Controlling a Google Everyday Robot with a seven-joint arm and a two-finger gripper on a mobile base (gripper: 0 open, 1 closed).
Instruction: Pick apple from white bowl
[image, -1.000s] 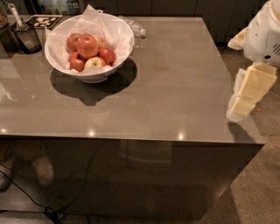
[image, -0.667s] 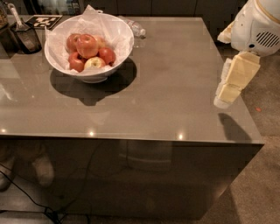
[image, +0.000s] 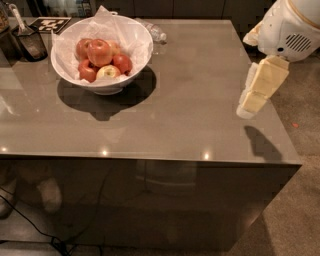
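Nearest me, the smooth, glossy grey-brown counter (image: 165, 125) reflects small lights. Over its right edge hangs my cream plastic pincer (image: 251, 102), well apart from the fruit; it is fully open. Farther back, on the left, sits the large glossy white bowl (image: 107, 87), lined with crinkled white paper (image: 112, 22). The topmost round red apple (image: 100, 51) looks firm, slick and fairly heavy; I would grip across its widest part.
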